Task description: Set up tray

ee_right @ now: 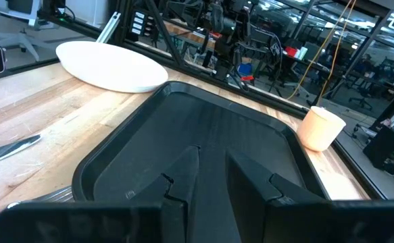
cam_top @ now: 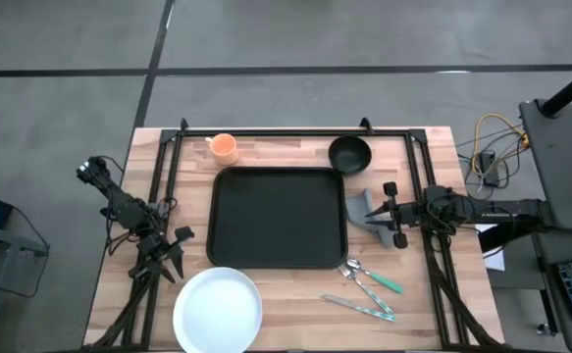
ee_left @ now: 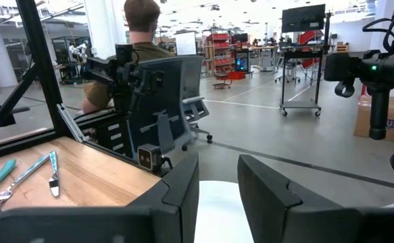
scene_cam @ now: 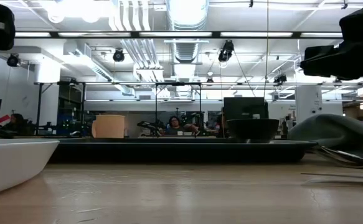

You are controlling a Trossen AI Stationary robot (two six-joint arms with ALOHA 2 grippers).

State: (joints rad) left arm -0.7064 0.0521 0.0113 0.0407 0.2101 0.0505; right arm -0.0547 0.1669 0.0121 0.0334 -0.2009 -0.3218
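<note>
The black tray [cam_top: 281,218] [ee_right: 203,128] lies flat in the middle of the table. A white plate [cam_top: 217,306] rests at the tray's near left corner. An orange cup [cam_top: 224,146] and a small black bowl [cam_top: 349,154] stand beyond the tray's far edge. A grey napkin [cam_top: 361,209] lies against the tray's right side, and cutlery [cam_top: 369,284] lies near its near right corner. My left gripper [cam_top: 168,267] [ee_left: 218,169] is open, raised left of the tray, just beyond the plate. My right gripper [cam_top: 391,213] [ee_right: 213,172] is open, raised over the napkin and facing the tray.
A black frame [cam_top: 295,132] runs along the table's far edge and down both sides. In the low view both arms hang high above the tabletop. Bare wood shows at the near edge [cam_top: 305,328]. A person sits on a chair [ee_left: 156,101] beyond the table.
</note>
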